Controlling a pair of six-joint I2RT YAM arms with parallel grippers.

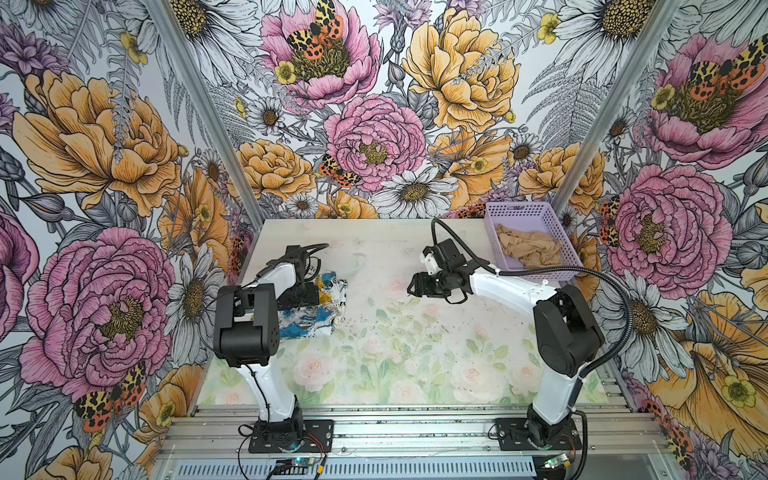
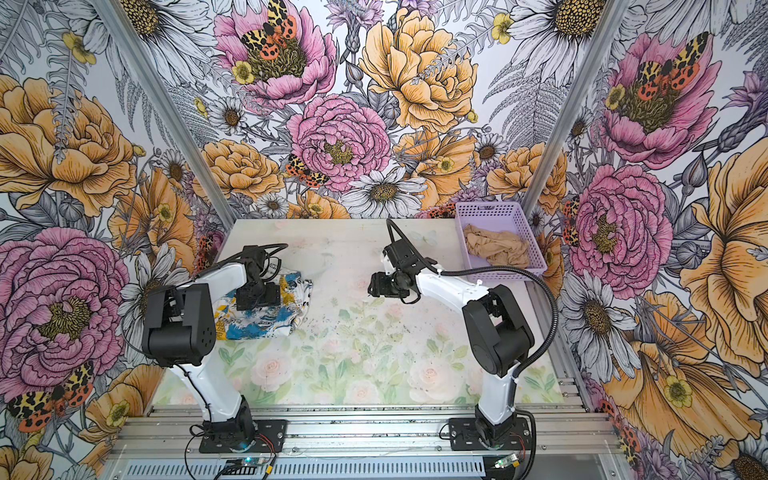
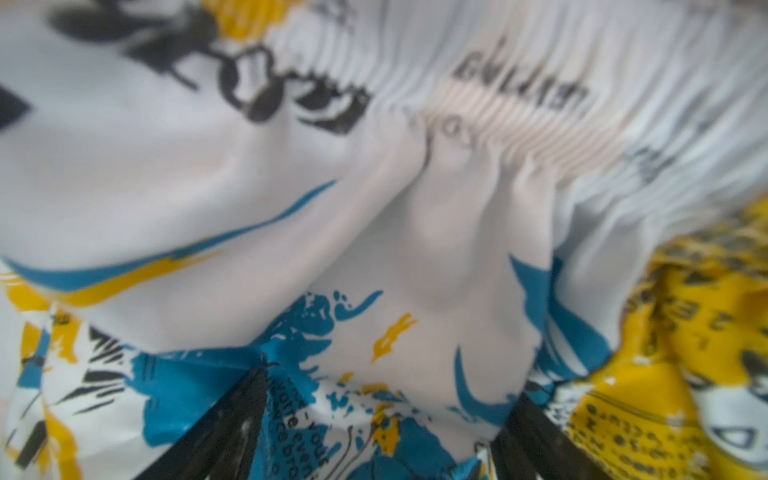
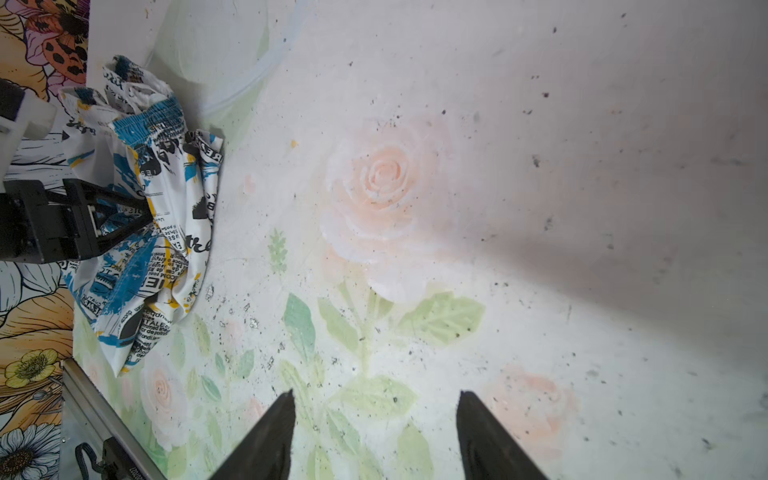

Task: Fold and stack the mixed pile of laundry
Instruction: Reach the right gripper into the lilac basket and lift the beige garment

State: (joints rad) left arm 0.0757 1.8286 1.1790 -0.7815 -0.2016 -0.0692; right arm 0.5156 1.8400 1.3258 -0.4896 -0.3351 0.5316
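The white garment with blue and yellow patches and black lettering lies bunched at the table's left. Its gathered waistband shows in the left wrist view. My left gripper presses down onto it, jaws spread wide with fabric bulging between the fingers. The right wrist view shows that gripper on the garment. The tan garment lies crumpled inside the lavender basket. My right gripper hovers open over bare table near the middle, holding nothing.
The lavender perforated basket stands at the table's back right corner. A rose-printed mat covers the table. Floral walls close in the left, right and back. An aluminium rail with both arm bases runs along the front edge.
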